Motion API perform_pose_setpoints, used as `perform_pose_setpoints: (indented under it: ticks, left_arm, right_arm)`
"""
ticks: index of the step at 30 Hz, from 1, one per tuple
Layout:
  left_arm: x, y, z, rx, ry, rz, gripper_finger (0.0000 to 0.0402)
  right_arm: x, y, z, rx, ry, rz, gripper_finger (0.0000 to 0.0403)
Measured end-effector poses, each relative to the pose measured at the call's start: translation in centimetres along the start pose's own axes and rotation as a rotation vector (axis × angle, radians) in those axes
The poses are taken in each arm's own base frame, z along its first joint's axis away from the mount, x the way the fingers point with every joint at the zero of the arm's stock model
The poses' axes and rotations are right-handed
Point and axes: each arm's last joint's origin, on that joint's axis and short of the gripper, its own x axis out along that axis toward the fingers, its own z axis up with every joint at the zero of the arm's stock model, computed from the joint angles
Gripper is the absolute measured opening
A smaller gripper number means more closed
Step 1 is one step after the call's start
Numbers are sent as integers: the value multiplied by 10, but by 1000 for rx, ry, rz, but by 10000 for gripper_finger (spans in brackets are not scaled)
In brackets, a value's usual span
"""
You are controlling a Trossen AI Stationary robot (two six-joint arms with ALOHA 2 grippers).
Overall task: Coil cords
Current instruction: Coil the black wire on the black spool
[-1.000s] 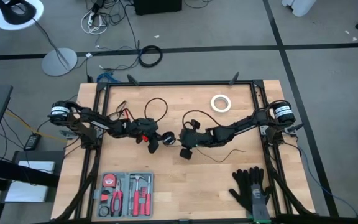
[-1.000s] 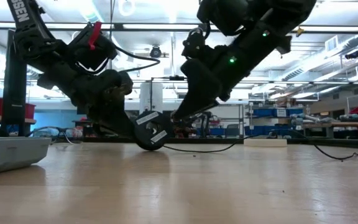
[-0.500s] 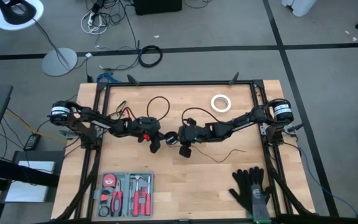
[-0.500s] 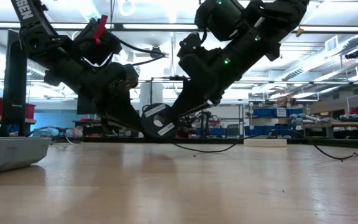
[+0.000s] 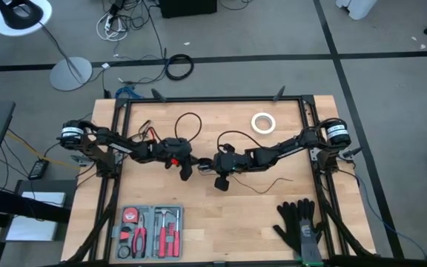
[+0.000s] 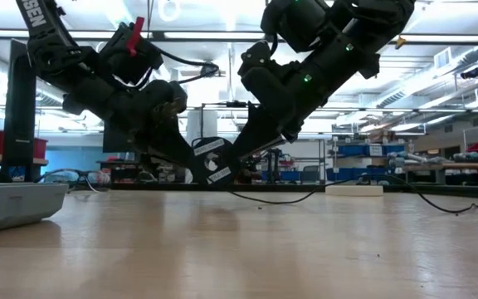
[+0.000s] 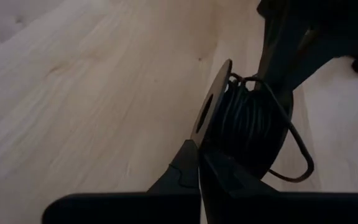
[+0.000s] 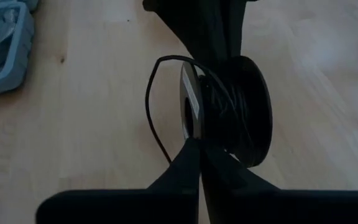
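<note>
At the centre of the high view, we see the left gripper (image 5: 187,169) and right gripper (image 5: 212,167) both closed on the puck (image 6: 212,161); several turns of cord (image 7: 247,121) are wound, while loose loops (image 5: 187,124) remain on the table (image 5: 236,215).

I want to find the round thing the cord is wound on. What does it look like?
Look at the middle of the wooden table, where the left gripper and right gripper meet. Between them hangs a small round black spool, both shut on its rim. Unlike the flat white tape ring, it carries thin black cord.
</note>
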Motion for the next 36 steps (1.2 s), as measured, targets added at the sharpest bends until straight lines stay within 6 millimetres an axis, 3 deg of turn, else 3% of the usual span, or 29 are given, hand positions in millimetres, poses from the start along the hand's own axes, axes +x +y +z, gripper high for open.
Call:
perform_pose_setpoints:
  ticks: [36]
  left_arm:
    - [-6,-3,1,167,-119,-115,1]
  right_arm:
    - [1,0,-4,3,31,2,3]
